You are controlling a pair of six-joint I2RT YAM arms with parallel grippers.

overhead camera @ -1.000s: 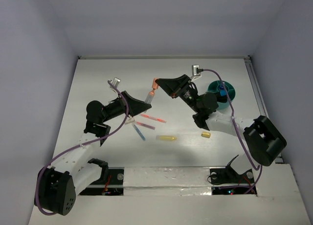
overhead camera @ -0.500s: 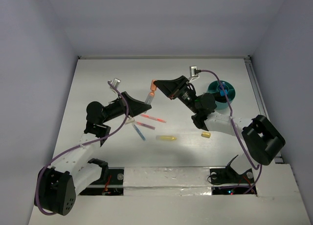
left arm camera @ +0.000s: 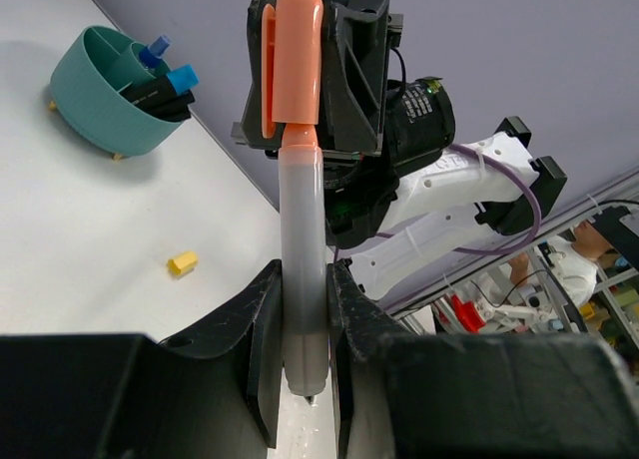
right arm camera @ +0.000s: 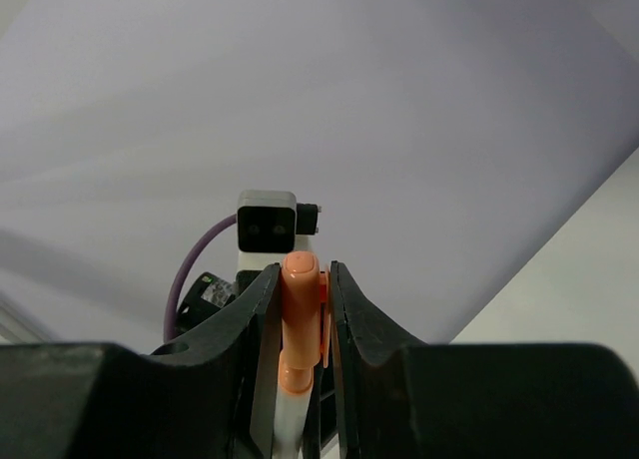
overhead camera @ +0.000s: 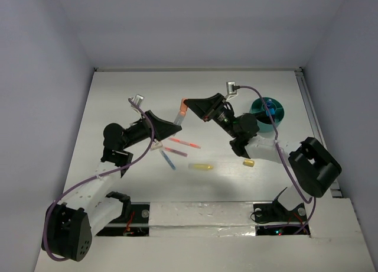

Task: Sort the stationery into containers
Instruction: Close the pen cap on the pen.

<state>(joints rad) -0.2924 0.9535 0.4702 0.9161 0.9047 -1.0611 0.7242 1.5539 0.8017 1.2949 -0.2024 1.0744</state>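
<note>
White tabletop (overhead camera: 118, 94) is boxed in by pale lavender walls (overhead camera: 195, 29) at the left, back and right. Open surface runs along the left side and the far edge. Loose items lie mid-table, toward the near edge. From left to right these are a blue pen (overhead camera: 168, 159), two pink pens (overhead camera: 184, 143), a yellow highlighter (overhead camera: 202, 166) and a small yellow cap (overhead camera: 248, 162). None of them touches either arm's fingers. At the far right, near the right wall, stands a round teal cup (overhead camera: 275, 113) with inner dividers, holding blue-capped and black pens (left arm camera: 165, 80).

Above the middle of the table, both arms hold one marker (left arm camera: 300, 229) in the air between them. Its barrel is cloudy grey. At its far end is a salmon-orange cap (left arm camera: 293, 60) with a side clip. Whether the cap is fully seated cannot be told.

On the left, the left gripper (left arm camera: 303, 279) is clenched tight on the grey barrel near its lower end, fingers pressed to both sides. On the right, the right gripper (right arm camera: 300, 279) is closed narrowly on the orange cap, grasping it between both fingers (right arm camera: 262, 309).
</note>
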